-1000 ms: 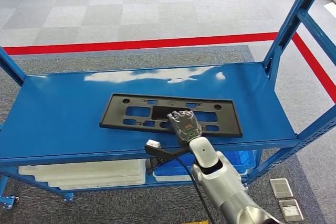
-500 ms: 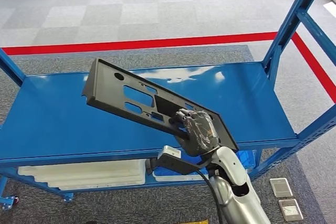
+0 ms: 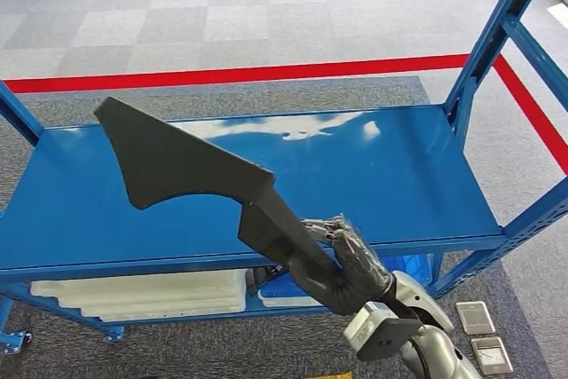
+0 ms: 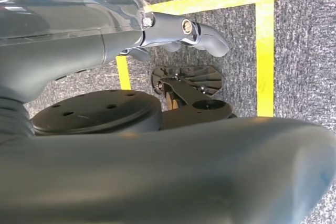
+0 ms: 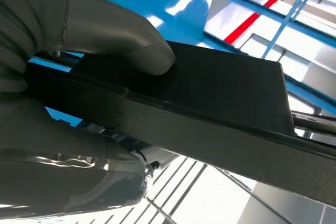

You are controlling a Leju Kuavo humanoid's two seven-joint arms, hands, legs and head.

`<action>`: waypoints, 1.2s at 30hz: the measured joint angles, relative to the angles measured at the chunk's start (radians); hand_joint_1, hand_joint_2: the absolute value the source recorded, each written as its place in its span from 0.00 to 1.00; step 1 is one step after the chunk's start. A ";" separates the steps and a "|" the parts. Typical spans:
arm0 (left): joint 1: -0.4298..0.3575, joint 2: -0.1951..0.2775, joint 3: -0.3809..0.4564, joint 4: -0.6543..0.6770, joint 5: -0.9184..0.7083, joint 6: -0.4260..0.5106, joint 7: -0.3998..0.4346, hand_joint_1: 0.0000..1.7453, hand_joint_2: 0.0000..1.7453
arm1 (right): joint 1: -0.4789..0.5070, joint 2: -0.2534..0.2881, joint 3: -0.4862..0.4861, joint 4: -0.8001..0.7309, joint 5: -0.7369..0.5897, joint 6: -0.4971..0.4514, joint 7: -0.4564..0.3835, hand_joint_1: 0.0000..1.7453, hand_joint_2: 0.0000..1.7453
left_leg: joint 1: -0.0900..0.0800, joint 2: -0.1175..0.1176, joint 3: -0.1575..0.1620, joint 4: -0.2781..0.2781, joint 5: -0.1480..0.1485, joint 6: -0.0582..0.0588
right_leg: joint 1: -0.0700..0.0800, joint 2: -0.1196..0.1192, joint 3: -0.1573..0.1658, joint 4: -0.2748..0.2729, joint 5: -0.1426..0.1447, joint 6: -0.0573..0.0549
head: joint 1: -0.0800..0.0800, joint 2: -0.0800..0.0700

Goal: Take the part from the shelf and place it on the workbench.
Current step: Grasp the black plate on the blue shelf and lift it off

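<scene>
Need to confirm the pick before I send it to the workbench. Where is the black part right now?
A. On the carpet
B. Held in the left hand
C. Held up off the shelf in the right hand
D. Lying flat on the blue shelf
C: the right hand grips the black part by one end, tilted up clear of the blue shelf.

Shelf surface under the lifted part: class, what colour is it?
The flat metal shelf surface is glossy blue, with pale reflections; the head view shows it best.
</scene>
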 joint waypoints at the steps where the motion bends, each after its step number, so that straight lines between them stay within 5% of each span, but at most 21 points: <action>1: 0.000 0.000 0.002 0.000 0.000 0.000 0.000 0.00 1.00 | 0.003 -0.008 0.004 -0.005 -0.011 0.006 -0.005 1.00 1.00 | 0.000 0.000 0.000 0.000 0.000 0.000 | 0.000 0.000 0.000 0.000 0.000 0.000 | 0.000 0.000; 24: -0.004 0.021 0.055 0.000 0.048 -0.036 -0.075 0.00 1.00 | 0.039 -0.055 0.046 -0.094 -0.252 0.124 -0.104 1.00 1.00 | 0.000 0.000 0.000 0.000 0.000 0.000 | 0.000 0.000 0.000 0.000 0.000 0.000 | 0.000 0.000; 30: -0.006 0.037 0.068 0.000 0.048 -0.027 -0.070 0.00 1.00 | 0.044 -0.044 0.057 -0.106 -0.298 0.153 -0.120 1.00 1.00 | -0.003 0.001 0.005 -0.013 0.018 0.022 | -0.006 -0.001 0.004 -0.011 0.009 0.017 | 0.000 0.000; 32: -0.008 0.040 0.068 0.000 0.048 -0.023 -0.065 0.00 1.00 | 0.044 -0.035 0.062 -0.109 -0.312 0.159 -0.126 1.00 1.00 | 0.004 0.005 0.013 -0.038 0.036 0.030 | -0.004 0.000 -0.007 0.020 -0.023 0.020 | 0.001 0.000; 34: -0.008 0.041 0.069 0.000 0.048 -0.019 -0.059 0.00 1.00 | 0.044 -0.027 0.066 -0.108 -0.327 0.167 -0.123 1.00 1.00 | 0.009 0.009 0.012 -0.043 0.040 0.032 | -0.007 -0.001 -0.049 0.125 -0.083 0.023 | 0.001 0.000; 36: -0.007 0.042 0.069 0.000 0.046 -0.017 -0.052 0.00 1.00 | 0.044 -0.022 0.071 -0.103 -0.343 0.178 -0.115 1.00 1.00 | 0.013 0.011 0.011 -0.040 0.039 0.030 | -0.011 -0.001 -0.085 0.217 -0.108 0.032 | 0.001 0.000</action>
